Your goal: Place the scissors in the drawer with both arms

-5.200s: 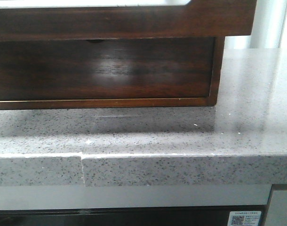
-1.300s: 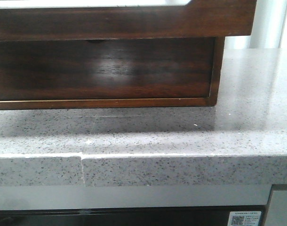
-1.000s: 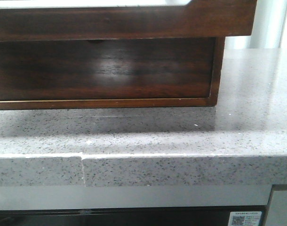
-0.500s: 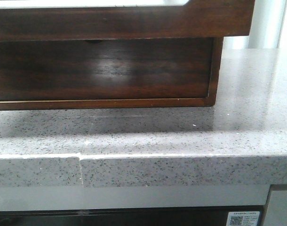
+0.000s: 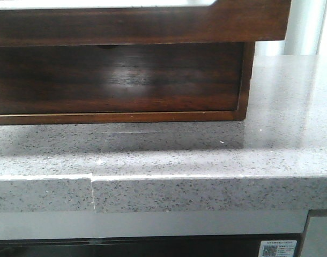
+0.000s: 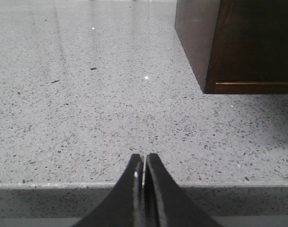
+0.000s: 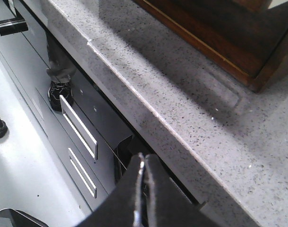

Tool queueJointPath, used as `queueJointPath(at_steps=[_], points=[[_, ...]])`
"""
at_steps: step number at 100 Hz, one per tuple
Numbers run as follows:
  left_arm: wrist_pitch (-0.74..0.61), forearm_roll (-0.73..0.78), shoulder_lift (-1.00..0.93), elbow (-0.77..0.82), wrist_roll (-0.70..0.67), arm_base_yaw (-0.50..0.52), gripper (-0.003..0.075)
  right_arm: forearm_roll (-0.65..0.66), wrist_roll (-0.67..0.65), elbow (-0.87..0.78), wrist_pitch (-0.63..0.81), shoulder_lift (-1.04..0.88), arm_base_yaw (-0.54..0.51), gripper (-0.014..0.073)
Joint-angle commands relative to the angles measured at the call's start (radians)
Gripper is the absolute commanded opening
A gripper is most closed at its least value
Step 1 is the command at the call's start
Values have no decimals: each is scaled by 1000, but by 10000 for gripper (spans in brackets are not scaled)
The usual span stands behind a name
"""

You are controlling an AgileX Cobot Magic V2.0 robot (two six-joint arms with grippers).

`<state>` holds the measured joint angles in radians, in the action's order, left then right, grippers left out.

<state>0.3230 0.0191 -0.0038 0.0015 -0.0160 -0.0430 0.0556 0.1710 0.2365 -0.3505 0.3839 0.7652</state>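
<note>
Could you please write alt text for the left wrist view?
The left gripper, jaws shut and empty, hangs at the front edge of a speckled grey stone counter. A dark brown wooden box stands on the counter further back; no scissors show.

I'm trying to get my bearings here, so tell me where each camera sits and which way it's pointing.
Front view: low, facing forward at the counter edge and the wooden box on it; no part of the robot shows.
Left wrist view: just off the counter edge, looking across it at the box's corner; the left gripper shows, shut.
Right wrist view: above the edge, looking down at cabinet drawers and someone's shoes; the right gripper shows, shut.
All three share counter and box.
</note>
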Motion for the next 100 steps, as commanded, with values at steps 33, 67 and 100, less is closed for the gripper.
queueJointPath(at_steps=[33,67,100], points=[[-72,-2,-29,21,-7,-9,-22,1,-1,26,66,5,-3,-41],[-72,-2,-29,21,-7,-9,-22,55,-1,26,70,5,-3,-41],[-72,-2,-29,21,-7,-9,-22,73,-7,26,115,-50,-31,-41]])
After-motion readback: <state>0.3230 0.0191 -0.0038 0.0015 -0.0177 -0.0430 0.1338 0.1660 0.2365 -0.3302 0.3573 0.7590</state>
